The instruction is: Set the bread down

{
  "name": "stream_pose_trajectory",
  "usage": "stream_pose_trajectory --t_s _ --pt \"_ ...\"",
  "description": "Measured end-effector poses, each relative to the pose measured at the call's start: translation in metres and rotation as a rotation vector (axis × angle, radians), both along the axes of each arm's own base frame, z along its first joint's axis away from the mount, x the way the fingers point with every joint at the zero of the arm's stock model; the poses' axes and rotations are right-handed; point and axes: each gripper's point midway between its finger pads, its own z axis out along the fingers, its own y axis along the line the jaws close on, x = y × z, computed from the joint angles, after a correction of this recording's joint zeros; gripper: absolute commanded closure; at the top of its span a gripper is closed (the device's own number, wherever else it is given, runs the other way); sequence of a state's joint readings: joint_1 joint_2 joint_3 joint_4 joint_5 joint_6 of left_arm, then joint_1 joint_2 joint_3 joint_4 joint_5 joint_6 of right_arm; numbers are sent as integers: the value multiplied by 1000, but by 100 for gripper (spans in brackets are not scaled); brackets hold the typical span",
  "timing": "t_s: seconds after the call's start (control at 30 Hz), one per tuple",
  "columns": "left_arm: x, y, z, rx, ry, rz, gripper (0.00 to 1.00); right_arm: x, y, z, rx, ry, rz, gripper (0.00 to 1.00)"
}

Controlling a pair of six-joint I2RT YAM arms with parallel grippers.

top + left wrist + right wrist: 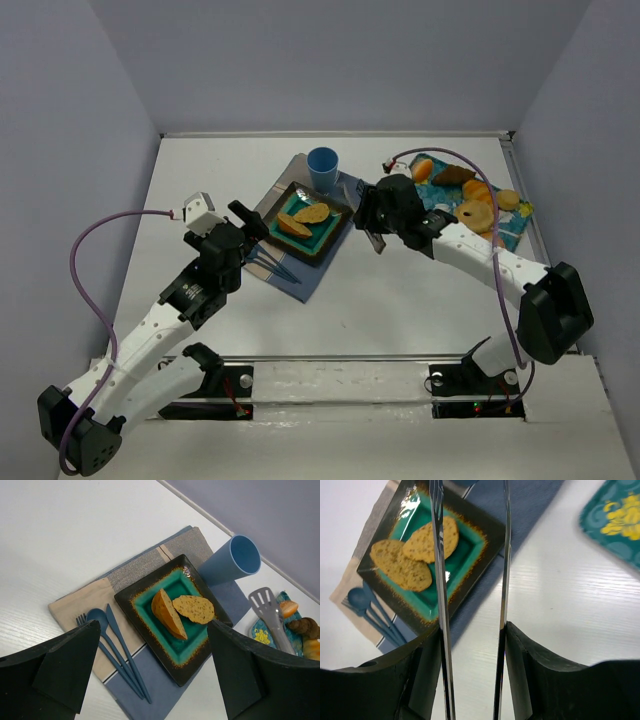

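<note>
Top external view, near to far: the left gripper [250, 226] hovers over the left side of the placemat [303, 283]. Its dark fingers [65, 665] are spread wide with nothing between them. Just to its right, a blue fork, spoon and knife [117, 652] lie side by side on the placemat, just left of the plate [150, 582]. This square, dark-rimmed plate with a teal centre sits on the placemat. The bread [170, 616], two seeded slices touching each other, rests in the middle of it.

To the right, the right gripper [470, 640] pinches a pair of metal tongs [440, 580] from outside. The tongs' arms stand apart and carry nothing. They reach over the right rim of the plate and the white table [400, 300] beside it.

Farther back, a blue cup [323, 168] stands upright on the placemat's far corner, just beyond the plate. At the far right lies a patterned teal tray [615, 525] with more baked goods [475, 205] on it, well apart from the plate.
</note>
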State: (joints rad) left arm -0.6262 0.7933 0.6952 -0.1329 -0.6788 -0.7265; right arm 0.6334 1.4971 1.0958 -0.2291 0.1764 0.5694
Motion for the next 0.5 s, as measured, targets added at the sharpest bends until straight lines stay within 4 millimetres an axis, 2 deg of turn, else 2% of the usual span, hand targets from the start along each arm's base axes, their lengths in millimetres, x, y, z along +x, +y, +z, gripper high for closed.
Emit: stream_pose_trajectory --t_s 0.17,0.27,0.3,0.4,0.5 --pt "0 0 1 -3 -2 1 1 17 -45 26 -51 -56 -149 43" --pt "0 1 1 -4 -4 2 1 42 -98 39 -88 -70 -299 42" --pt "0 1 1 -4 -4 3 1 46 -108 42 -95 -71 -326 42" --pt "0 1 1 -4 -5 3 1 70 -153 49 -134 -67 -443 40" --pt "0 1 1 -3 -4 3 1 83 -171 45 -168 -49 -485 39"
